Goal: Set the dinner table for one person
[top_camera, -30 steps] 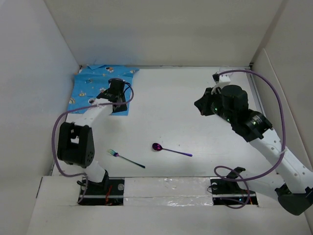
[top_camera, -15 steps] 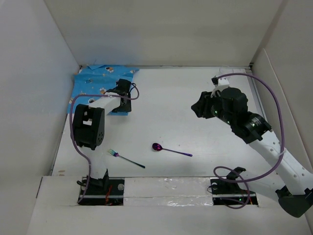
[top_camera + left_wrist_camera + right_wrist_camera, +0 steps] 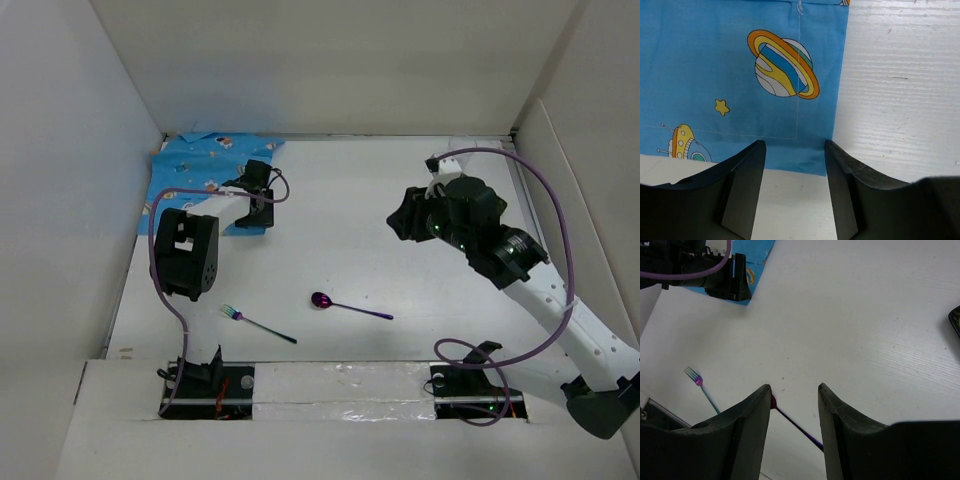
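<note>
The dinner table [image 3: 350,215] is seen as the broad white surface enclosed by white walls; a blue space-print placemat [image 3: 195,175] is laid in its far left corner; a fork [image 3: 255,323] and a purple spoon [image 3: 345,305] are laid near the front edge, apart from each other. The left gripper [image 3: 795,170] is held open over the placemat's near right corner; the right gripper [image 3: 794,405] is held open and empty high above the bare table.

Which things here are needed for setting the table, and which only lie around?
For the job: dinner table, blue placemat, fork, spoon.
Only there: purple cable, white walls.
</note>
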Controlling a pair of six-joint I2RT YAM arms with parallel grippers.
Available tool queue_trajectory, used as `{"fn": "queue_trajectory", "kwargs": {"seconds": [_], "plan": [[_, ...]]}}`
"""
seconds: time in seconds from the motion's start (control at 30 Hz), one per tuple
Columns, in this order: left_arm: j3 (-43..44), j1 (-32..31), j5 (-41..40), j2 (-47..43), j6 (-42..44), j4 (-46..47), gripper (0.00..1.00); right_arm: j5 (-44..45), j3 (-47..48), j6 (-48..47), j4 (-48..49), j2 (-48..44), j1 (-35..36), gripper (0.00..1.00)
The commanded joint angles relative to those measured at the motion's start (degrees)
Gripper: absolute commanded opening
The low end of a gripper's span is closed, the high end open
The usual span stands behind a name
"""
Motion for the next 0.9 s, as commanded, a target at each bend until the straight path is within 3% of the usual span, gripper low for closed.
{"fn": "queue_trajectory", "kwargs": {"seconds": [0.0,0.23,0.57,0.87], "plan": [[-1.0,-0.2,2.8,-1.6,0.8,-0.1,0.47,-0.4,-0.1,-0.8,3.5,-0.2,-0.4,0.48],[-3.8,-0.2,6.7,-4.0,-1.0,2.9,0.45,-0.8,0.4,-1.1,3.8,0.8,-0.9,0.48],[-7.5,-0.2,13.4,-9.0,-2.2,9.6,0.5,-1.0,1.4,-1.7,3.6,2.5,-0.9,0.47],[-6.1,-0.2,6.4,-3.0,0.4,3.8,0.43,-0.2,2.3,-2.0,3.4,3.7,-0.9,0.47]]}}
